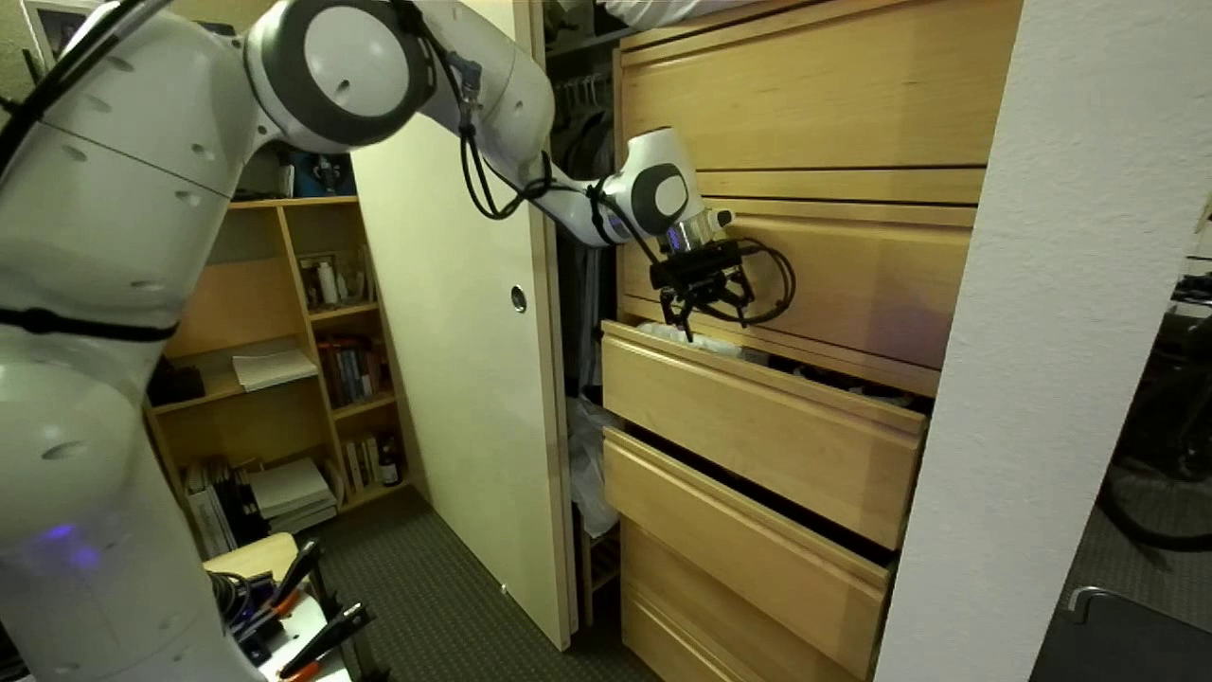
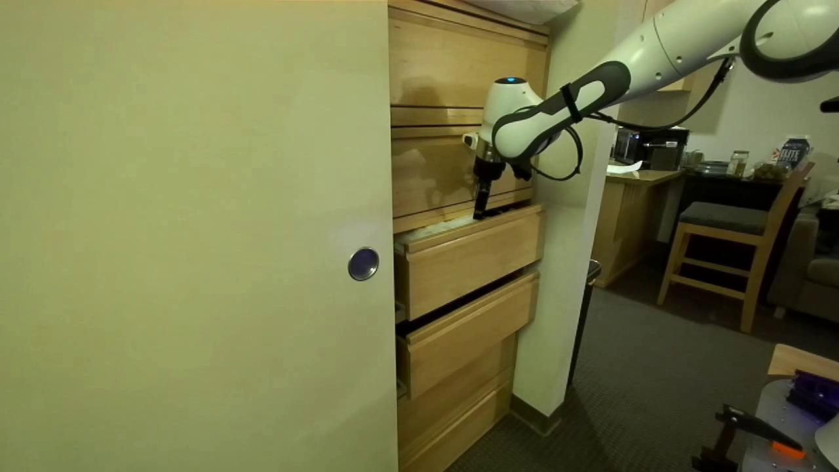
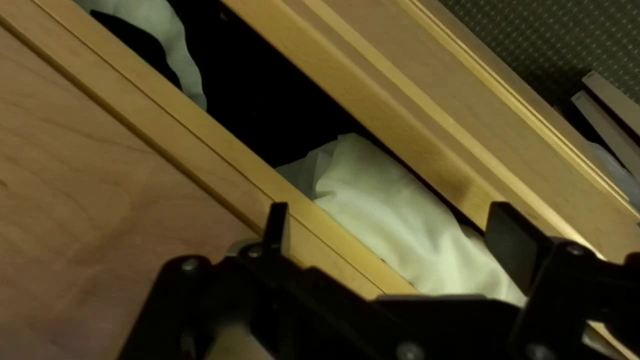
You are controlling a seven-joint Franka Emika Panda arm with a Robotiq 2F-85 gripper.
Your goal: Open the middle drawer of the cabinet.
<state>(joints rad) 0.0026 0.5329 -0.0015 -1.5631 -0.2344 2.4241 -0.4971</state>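
The light-wood cabinet [image 1: 814,95] has stacked wide handleless drawers and also shows in an exterior view [image 2: 452,59]. The middle drawer [image 1: 757,426] stands partly pulled out, also in an exterior view [image 2: 475,265]. Its front's top edge [image 3: 370,95] shows in the wrist view, with a dark gap behind it. White cloth [image 3: 400,215] lies inside. My gripper [image 1: 715,317] is open and empty, pointing down at this gap, also in an exterior view [image 2: 480,213]. In the wrist view its jaws [image 3: 389,215] straddle the gap. I cannot tell whether a finger touches the front.
The drawer below [image 1: 748,540] is also partly out. A cream door panel [image 1: 464,332] stands beside the cabinet, also in an exterior view [image 2: 196,196]. A white wall [image 1: 1042,284] borders the other side. A bookshelf [image 1: 284,275] is behind the arm.
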